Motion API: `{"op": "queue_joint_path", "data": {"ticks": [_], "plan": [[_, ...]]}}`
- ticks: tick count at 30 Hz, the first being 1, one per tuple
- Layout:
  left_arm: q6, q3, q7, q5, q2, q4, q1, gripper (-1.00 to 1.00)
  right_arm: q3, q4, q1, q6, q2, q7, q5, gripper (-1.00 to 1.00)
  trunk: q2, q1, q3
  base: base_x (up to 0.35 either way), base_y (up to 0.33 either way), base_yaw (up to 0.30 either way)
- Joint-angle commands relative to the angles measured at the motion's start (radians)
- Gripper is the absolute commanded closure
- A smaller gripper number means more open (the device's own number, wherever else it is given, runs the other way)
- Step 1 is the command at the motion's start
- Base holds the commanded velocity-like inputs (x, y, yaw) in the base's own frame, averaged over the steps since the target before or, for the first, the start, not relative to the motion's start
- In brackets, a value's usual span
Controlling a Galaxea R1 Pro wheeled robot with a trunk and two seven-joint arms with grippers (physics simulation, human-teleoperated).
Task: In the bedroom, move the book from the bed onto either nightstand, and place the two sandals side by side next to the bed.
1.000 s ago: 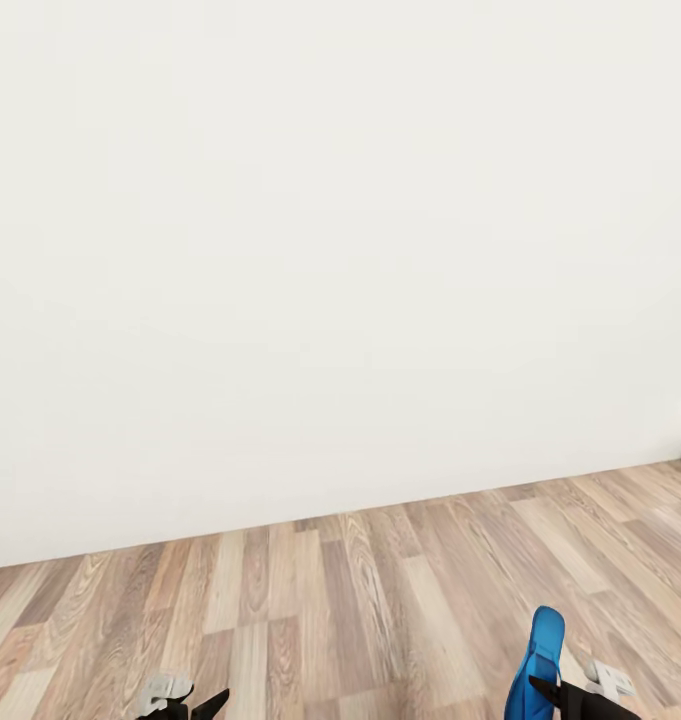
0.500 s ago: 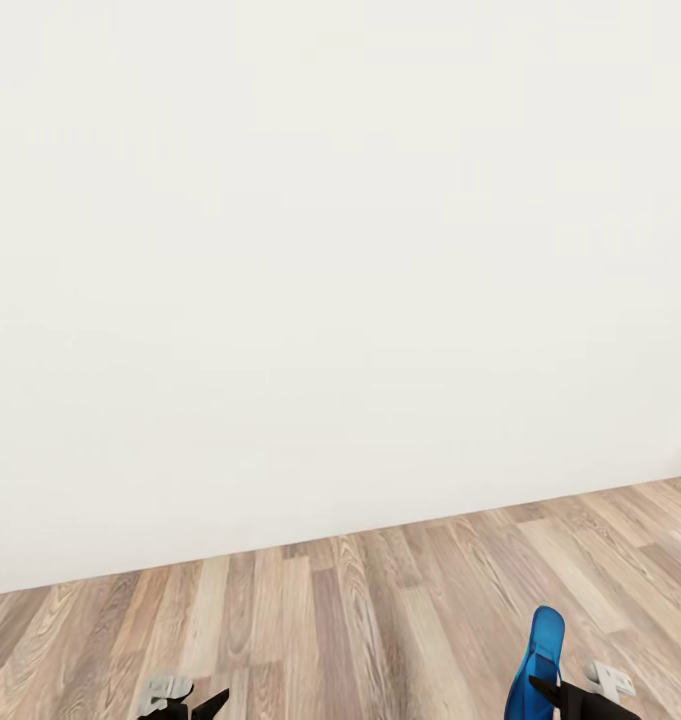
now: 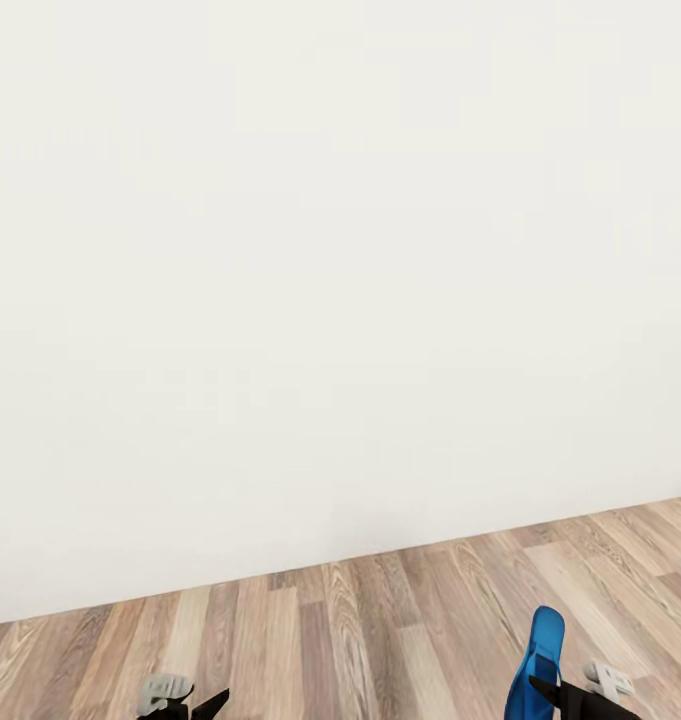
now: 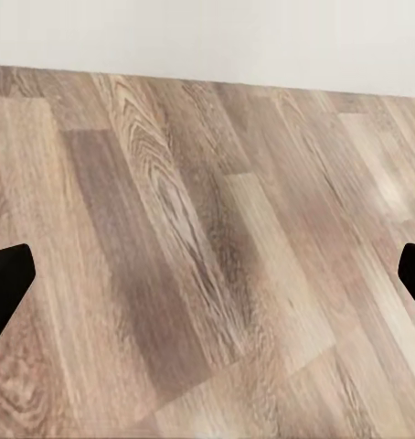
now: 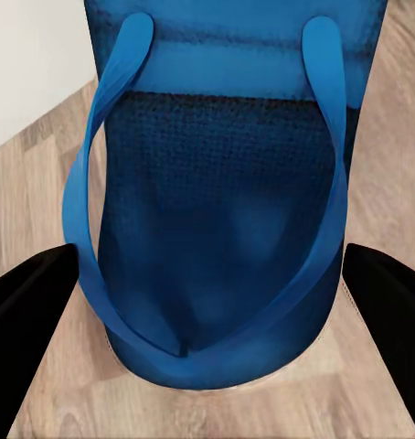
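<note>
Wall: white wall [image 3: 340, 280] takes up most of the head view, plain and bare, no bed or nightstand showing from here.
Floor: light wood-plank floor [image 3: 380, 640] runs in a band along the wall's foot; the left wrist view looks down on the same planks.
Sandal: bright blue sandal [image 5: 217, 210] is up in the air on the robot's right side, its heel end standing up over the floor in the head view, straps and textured footbed facing the right wrist camera.
Right tool: right tool [image 5: 207, 347] has its two dark fingers either side of the sandal's toe end; judged to be clamped on it, since the sandal hangs clear of the floor.
Left tool: left tool [image 4: 207, 274] is spread wide, fingertips at the two edges of its wrist view, nothing between them but planks.
Stage: looks like a carry, with the robot facing a blank wall and the drop spot beside the bed not in view.
Risk: grip sits at one end of a thin, floppy sole, so a sharp base turn could swing it loose; and steering this near the wall risks a bump.
Writing: none readable; no brand on the sandal's footbed or straps.
</note>
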Motion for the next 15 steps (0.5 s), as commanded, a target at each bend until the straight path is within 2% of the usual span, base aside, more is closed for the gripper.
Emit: {"op": "queue_joint_path", "data": {"ticks": [1, 11, 15], "plan": [[0.005, 0.001, -0.005, 0.005, 0.000, 0.000, -0.001, -1.00, -0.007, -0.001, -0.001, 0.010, 0.001, 0.006, -0.004, 1.00, 0.000, 0.000, -0.001, 0.313, -0.105, 0.000], [0.005, 0.002, -0.005, 0.005, 0.000, 0.000, -0.001, -1.00, -0.007, -0.001, -0.001, 0.010, 0.000, 0.010, -0.004, 1.00, 0.000, 0.000, -0.001, 0.310, -0.107, 0.000], [0.005, 0.003, -0.005, 0.005, 0.001, 0.000, -0.001, -1.00, -0.007, -0.001, -0.001, 0.010, 0.000, 0.011, -0.004, 1.00, 0.000, 0.000, -0.001, 0.152, -0.059, 0.029]]}}
